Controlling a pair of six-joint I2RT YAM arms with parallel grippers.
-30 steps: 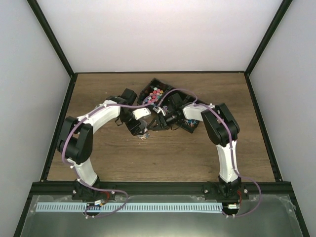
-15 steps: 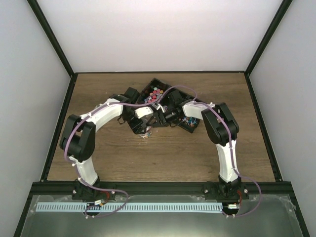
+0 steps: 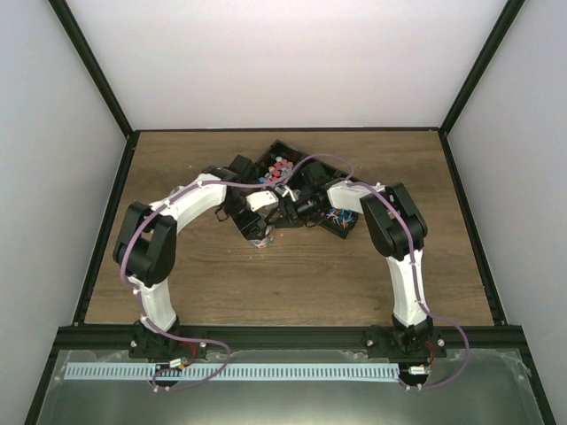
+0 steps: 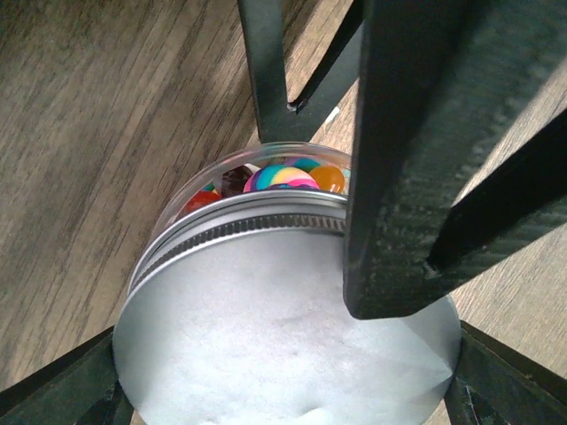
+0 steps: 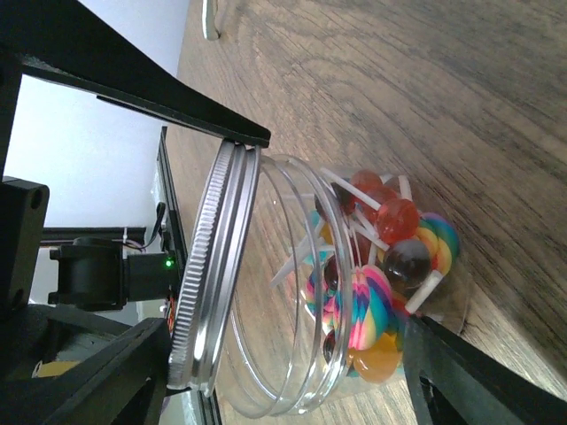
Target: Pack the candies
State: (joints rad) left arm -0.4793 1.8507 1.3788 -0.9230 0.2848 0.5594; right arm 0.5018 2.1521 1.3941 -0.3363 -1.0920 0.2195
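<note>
A small clear jar (image 5: 283,221) holds the candies (image 5: 390,266): round lollipops on white sticks. A silver lid (image 4: 283,336) sits on its mouth. My left gripper (image 4: 283,385) is shut on the lid's rim from above, over the jar (image 3: 260,239) in the top view. My right gripper (image 5: 292,372) comes in sideways. One of its fingers (image 4: 399,177) lies over the lid and the other is at the jar's base, both seeming to touch. More candies (image 3: 280,166) lie in a black tray (image 3: 285,143).
The black tray stands just behind both grippers, and one compartment holds colourful bits (image 3: 335,215). Bare wooden table (image 3: 292,283) lies in front and to the left. A black frame and white walls surround the table.
My left arm's elbow has swung inward, and its gripper with the lid has shifted slightly toward the tray. The jar has barely moved. My right arm has stayed still.
</note>
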